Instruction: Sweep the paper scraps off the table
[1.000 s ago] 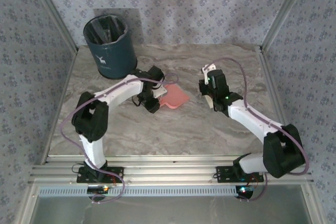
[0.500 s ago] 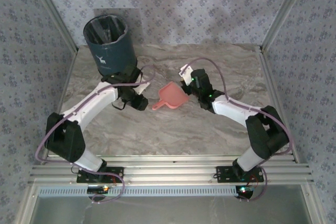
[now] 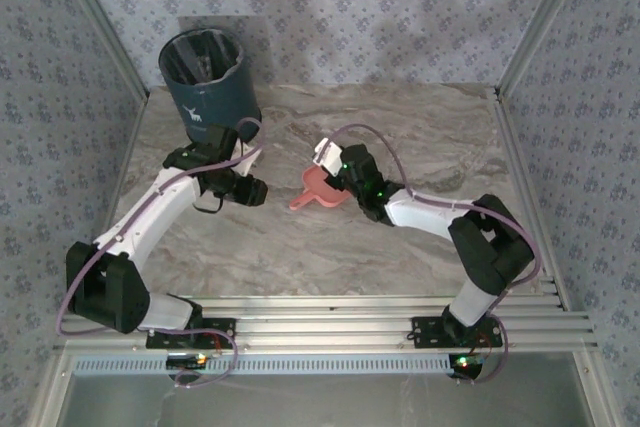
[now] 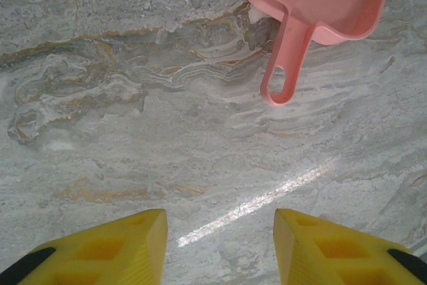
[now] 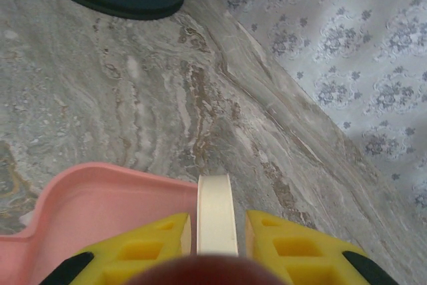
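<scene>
While both arms reached out over it, the marble-veined table (image 3: 430, 237) lay beneath everything, edged by aluminium rails. At its far left corner stood a dark teal bin (image 3: 212, 107). Near the table's middle a pink dustpan (image 3: 316, 193) lay flat on the marble, its looped handle pointing toward the left gripper (image 4: 219, 219). That gripper hung over bare marble, near the handle but apart from it, its yellow fingers (image 4: 127, 245) spread with nothing between them. The right gripper (image 5: 217, 223) hung above the dustpan, its fingers clamped together on a narrow cream-white bar (image 5: 215, 195).
</scene>
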{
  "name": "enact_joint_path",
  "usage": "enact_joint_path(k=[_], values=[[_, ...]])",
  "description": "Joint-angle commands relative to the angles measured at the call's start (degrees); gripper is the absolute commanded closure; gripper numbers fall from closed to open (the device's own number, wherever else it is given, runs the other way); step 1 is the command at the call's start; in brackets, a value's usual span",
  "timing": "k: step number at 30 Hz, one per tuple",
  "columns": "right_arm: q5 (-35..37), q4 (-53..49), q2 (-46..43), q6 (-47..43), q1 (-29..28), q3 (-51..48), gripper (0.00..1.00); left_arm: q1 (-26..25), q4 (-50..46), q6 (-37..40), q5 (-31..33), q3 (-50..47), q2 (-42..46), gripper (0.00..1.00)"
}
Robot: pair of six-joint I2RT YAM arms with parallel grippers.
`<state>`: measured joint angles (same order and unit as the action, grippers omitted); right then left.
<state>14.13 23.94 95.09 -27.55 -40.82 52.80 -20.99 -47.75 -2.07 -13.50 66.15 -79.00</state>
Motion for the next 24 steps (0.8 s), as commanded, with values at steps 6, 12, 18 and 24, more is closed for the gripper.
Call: enact_joint_path(k=[6, 12, 18, 24], values=[[4.9, 6.4, 2.1, -5.3, -3.5, -3.1, 0.96, 0.6, 0.9, -0.6, -1.4, -0.3, 1.0, 0.54], [7.7, 10.2, 3.5, -7.2, -6.0, -5.4, 0.89, 0.6, 0.6, -0.6, -0.9, -0.3, 0.4, 0.54], [8.4, 12.5, 4.6, -6.8, -7.6, -6.9, 0.77, 0.8, 0.4, -0.5, -0.4, -0.1, -0.1, 0.54], [9.1, 13.2, 5.5, -6.2, -8.9, -7.8, 0.66, 0.8, 0.3, -0.6, 0.1, -0.2, -0.7, 0.54]])
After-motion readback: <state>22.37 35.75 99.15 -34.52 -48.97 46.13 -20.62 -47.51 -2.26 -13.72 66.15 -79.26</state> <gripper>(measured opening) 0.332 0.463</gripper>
